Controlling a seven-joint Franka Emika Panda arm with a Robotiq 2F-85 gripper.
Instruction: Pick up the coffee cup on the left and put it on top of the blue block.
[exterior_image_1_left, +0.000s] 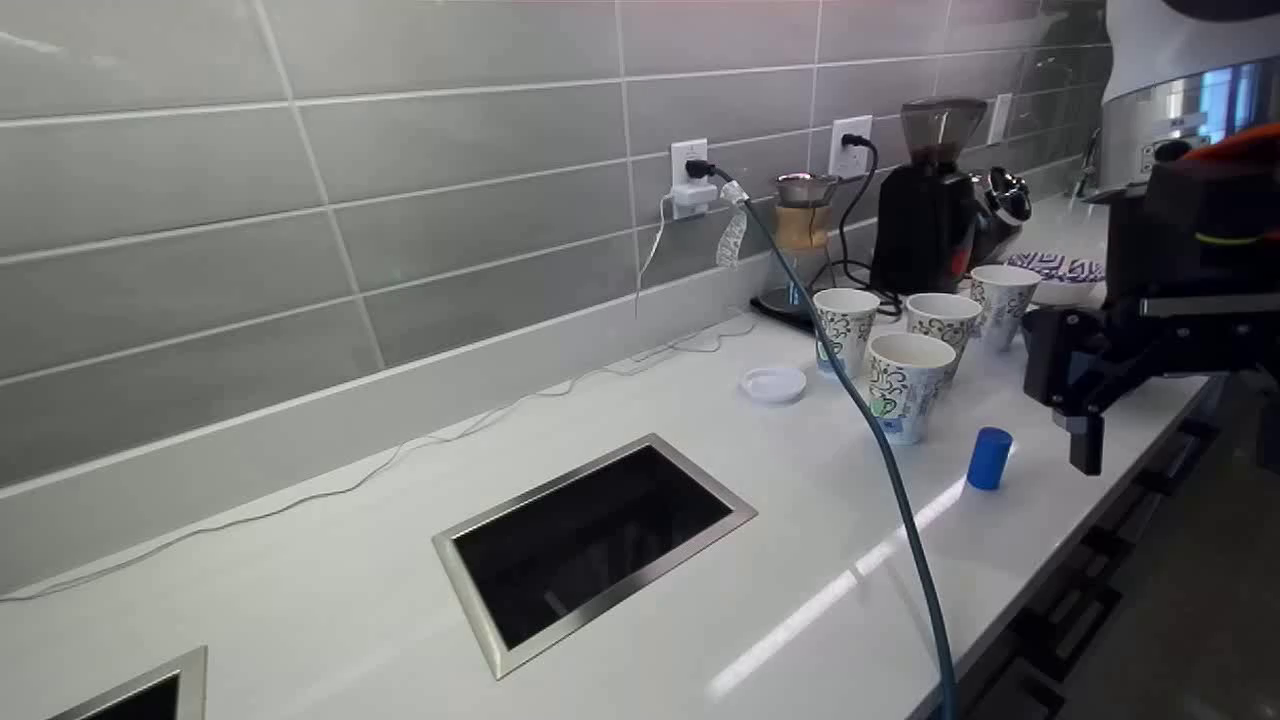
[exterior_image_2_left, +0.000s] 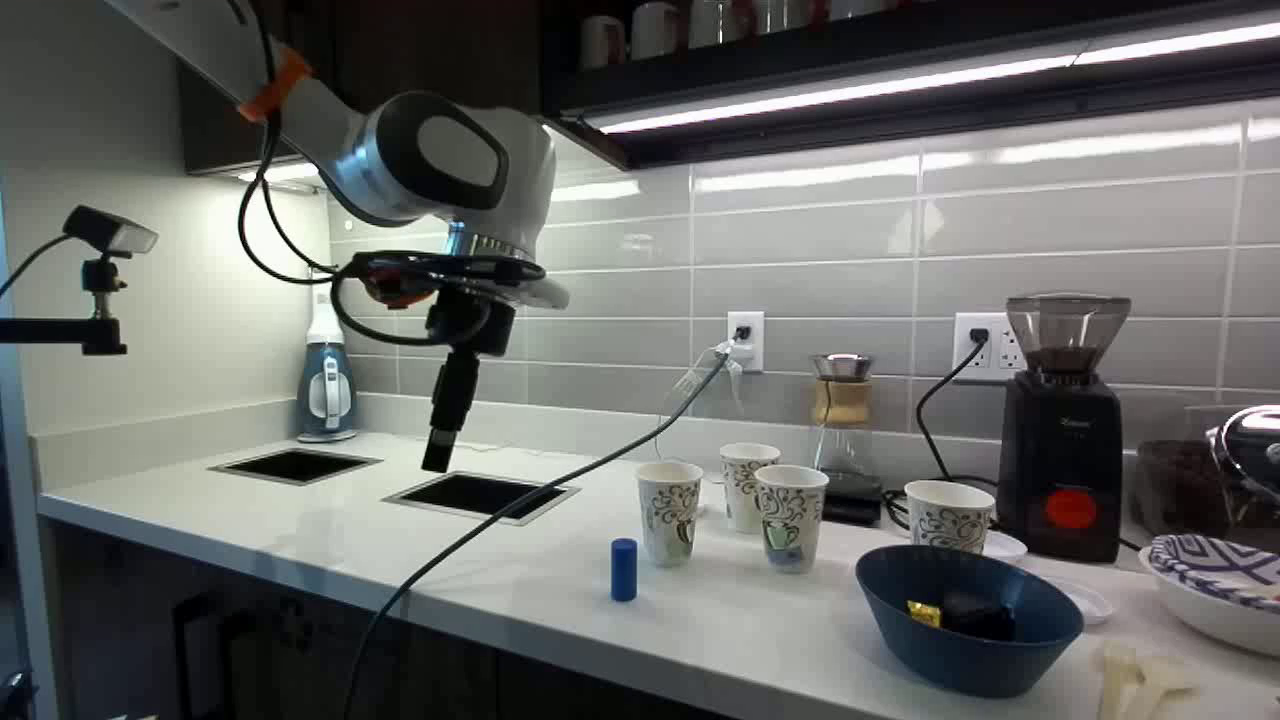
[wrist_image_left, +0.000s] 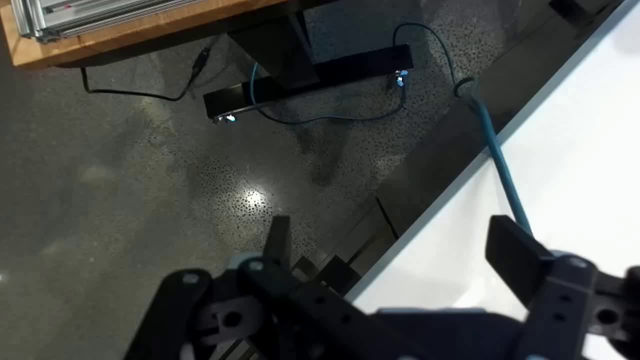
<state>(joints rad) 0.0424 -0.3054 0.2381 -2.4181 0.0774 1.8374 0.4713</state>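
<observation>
Several white paper cups with a printed pattern stand upright on the counter. The leftmost coffee cup in an exterior view (exterior_image_2_left: 670, 515) also shows, as I match it, in an exterior view (exterior_image_1_left: 908, 390). The blue block (exterior_image_2_left: 623, 570) stands upright beside that cup, towards the counter's front edge, and also shows in an exterior view (exterior_image_1_left: 989, 459); its top is bare. My gripper (exterior_image_2_left: 437, 458) is in the air above the counter, left of the block and cups in that view. It also shows in an exterior view (exterior_image_1_left: 1178, 445). In the wrist view my gripper (wrist_image_left: 393, 240) is open and empty; no cup or block shows there.
A teal cable (exterior_image_2_left: 530, 495) runs from the wall outlet across the counter and over its front edge. A dark-blue bowl (exterior_image_2_left: 965, 650), a grinder (exterior_image_2_left: 1062, 460) and a glass coffee maker (exterior_image_2_left: 843, 430) stand farther right. A framed opening (exterior_image_1_left: 600, 540) lies in the counter.
</observation>
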